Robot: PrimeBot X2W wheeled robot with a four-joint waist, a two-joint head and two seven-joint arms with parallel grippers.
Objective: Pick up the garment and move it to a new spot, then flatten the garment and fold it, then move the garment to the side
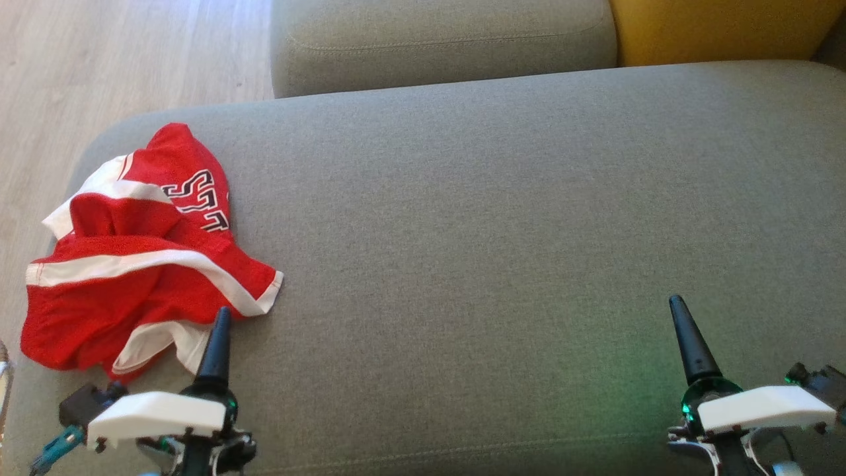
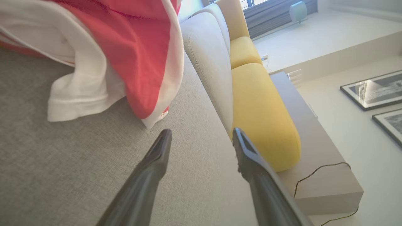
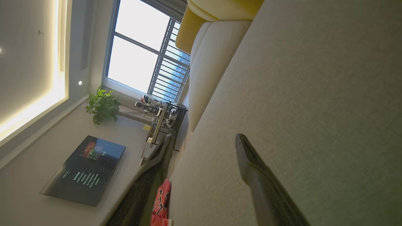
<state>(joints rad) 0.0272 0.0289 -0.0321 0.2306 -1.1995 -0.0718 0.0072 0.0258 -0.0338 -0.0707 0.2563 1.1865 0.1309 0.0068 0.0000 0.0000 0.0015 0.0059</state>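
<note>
Head view first: the garment [image 1: 145, 264], red with white bands and black lettering, lies crumpled at the left edge of the grey sofa seat [image 1: 496, 231], towards the near-left corner. Part of it spills over that edge. Nothing contains it; it sits loose, straight on the fabric. The left jaws come up from the near edge, and one dark finger [image 1: 215, 350] has its tip right at the garment's near hem. The right jaws hover close to the near-right corner, well apart from the cloth, finger [image 1: 691, 344] pointing up the open seat. Behind the far edge sit a grey back cushion [image 1: 436, 39] and a yellow cushion [image 1: 720, 30].

Over to the left wrist view: the two fingers [image 2: 154, 163] stand wide apart with nothing between them. The garment's white-trimmed hem hangs just ahead of the tips, near but not touching.

Right wrist view now: jaws wide here too, finger [image 3: 257, 175] over bare seat, empty. A sliver of red cloth peeks out low down beside the other finger.

My read: this is the very first step, the pick-up, and no grasp has been made. The next move calls for the left jaws to push forward and down onto that hem and close on a good bunch of cloth. Then comes the lift, towards the open middle of the seat, where there is room to flatten and fold.
</note>
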